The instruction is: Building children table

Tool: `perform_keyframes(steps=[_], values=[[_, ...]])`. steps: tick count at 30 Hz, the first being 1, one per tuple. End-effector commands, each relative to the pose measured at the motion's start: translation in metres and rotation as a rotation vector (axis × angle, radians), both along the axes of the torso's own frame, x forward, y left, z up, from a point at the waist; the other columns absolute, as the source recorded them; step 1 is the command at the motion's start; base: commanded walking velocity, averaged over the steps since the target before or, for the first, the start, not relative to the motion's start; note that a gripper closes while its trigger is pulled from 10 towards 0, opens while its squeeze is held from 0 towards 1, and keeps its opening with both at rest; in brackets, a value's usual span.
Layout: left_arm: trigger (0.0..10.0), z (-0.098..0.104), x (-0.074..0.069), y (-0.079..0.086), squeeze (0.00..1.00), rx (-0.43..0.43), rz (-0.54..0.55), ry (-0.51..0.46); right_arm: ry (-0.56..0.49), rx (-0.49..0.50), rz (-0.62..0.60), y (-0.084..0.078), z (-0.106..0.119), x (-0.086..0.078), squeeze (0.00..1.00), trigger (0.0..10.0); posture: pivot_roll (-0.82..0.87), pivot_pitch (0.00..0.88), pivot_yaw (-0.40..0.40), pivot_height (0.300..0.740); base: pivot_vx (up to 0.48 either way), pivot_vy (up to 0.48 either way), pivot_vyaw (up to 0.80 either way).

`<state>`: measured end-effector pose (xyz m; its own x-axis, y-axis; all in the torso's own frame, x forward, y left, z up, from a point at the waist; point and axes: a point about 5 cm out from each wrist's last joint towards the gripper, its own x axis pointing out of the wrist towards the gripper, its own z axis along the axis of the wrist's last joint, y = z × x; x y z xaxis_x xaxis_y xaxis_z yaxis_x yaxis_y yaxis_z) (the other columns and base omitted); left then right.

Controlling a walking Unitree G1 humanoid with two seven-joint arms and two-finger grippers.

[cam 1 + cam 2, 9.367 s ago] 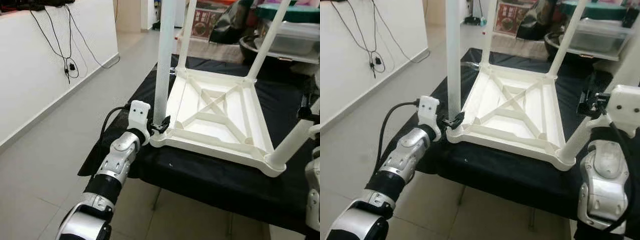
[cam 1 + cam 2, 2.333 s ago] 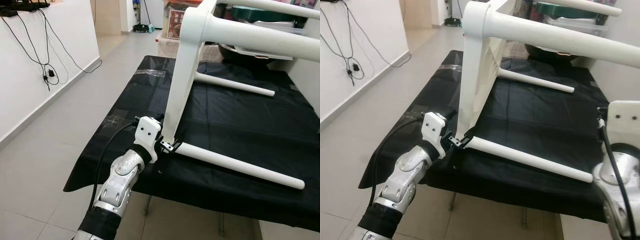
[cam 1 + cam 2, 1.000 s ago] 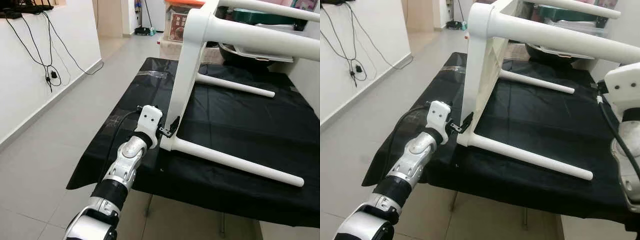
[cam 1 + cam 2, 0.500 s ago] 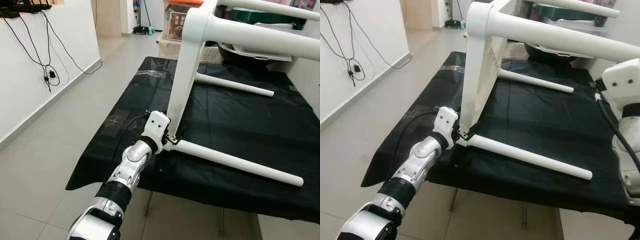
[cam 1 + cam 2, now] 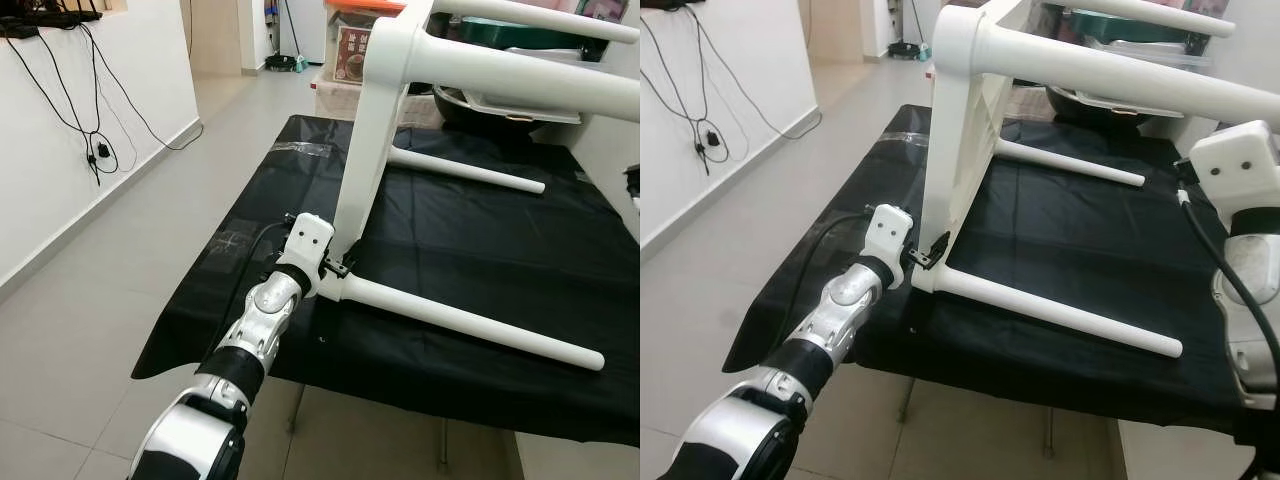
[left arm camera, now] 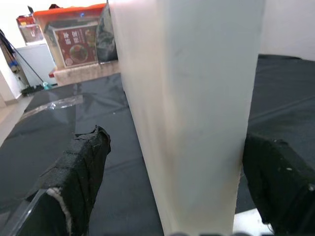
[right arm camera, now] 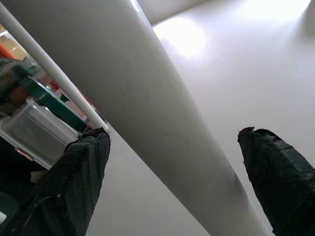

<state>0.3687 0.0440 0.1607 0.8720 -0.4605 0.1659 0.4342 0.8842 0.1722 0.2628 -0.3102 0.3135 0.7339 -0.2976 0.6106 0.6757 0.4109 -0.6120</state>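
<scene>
The white table [image 5: 400,140] lies tipped on the black surface [image 5: 500,260], each end effector, left [image 5: 925,255] and right [image 7: 167,147], spread wide around a part ungripped, so it could topple.

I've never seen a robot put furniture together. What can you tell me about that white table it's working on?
The table looks like smooth white plastic and lies tipped on its side on a black cloth. Four round legs stick out toward the robot's right, the two lower ones resting on the cloth. The left end effector straddles the top's near upright edge, fingers open. The right end effector straddles an upper leg, also open.
</scene>
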Motion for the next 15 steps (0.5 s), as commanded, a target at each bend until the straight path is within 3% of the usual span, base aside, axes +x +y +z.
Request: perform_keyframes(steps=[1,2,3,5,6,9,10,15], values=[[10.0,-0.0015,0.0023,0.0041,0.00,0.005,0.019,0.009,0.006,-0.010,0.012,0.0016,0.0001,0.0013,0.00,8.6,0.02,0.000,-0.062,0.740,0.000,0.000,0.00],[10.0,-0.0015,0.0023,0.0041,0.00,0.005,0.019,0.009,0.006,-0.010,0.012,0.0016,0.0001,0.0013,0.00,8.6,0.02,0.000,-0.062,0.740,0.000,0.000,0.00],[10.0,-0.0013,0.0030,0.0034,0.00,0.007,0.020,0.012,0.008,-0.012,0.013,0.0015,0.0006,0.0013,0.00,7.0,0.02,0.000,-0.062,0.740,0.000,0.000,0.00],[10.0,-0.0013,0.0033,0.0022,0.00,0.009,0.019,0.015,0.011,-0.015,0.013,0.0012,0.0008,0.0018,0.00,7.3,0.02,0.000,-0.062,0.740,0.000,0.000,0.00],[10.0,-0.0015,0.0034,0.0011,0.00,0.010,0.019,0.017,0.015,-0.018,0.013,0.0009,0.0009,0.0024,0.00,8.9,0.02,0.000,-0.062,0.740,0.000,0.000,0.00],[10.0,-0.0018,0.0033,0.0001,0.00,0.012,0.018,0.018,0.020,-0.023,0.012,0.0003,0.0012,0.0029,0.00,8.9,0.01,0.000,-0.062,0.740,0.000,0.000,0.00],[10.0,-0.0024,0.0032,-0.0010,0.00,0.013,0.017,0.020,0.026,-0.030,0.010,-0.0005,0.0015,0.0037,0.00,10.0,0.01,0.000,-0.062,0.740,0.000,0.000,0.00],[10.0,-0.0049,0.0030,-0.0044,0.00,0.004,0.021,0.035,0.049,-0.043,-0.003,-0.0050,0.0020,0.0059,0.00,10.0,0.01,0.000,-0.065,0.740,0.000,0.000,0.00]])
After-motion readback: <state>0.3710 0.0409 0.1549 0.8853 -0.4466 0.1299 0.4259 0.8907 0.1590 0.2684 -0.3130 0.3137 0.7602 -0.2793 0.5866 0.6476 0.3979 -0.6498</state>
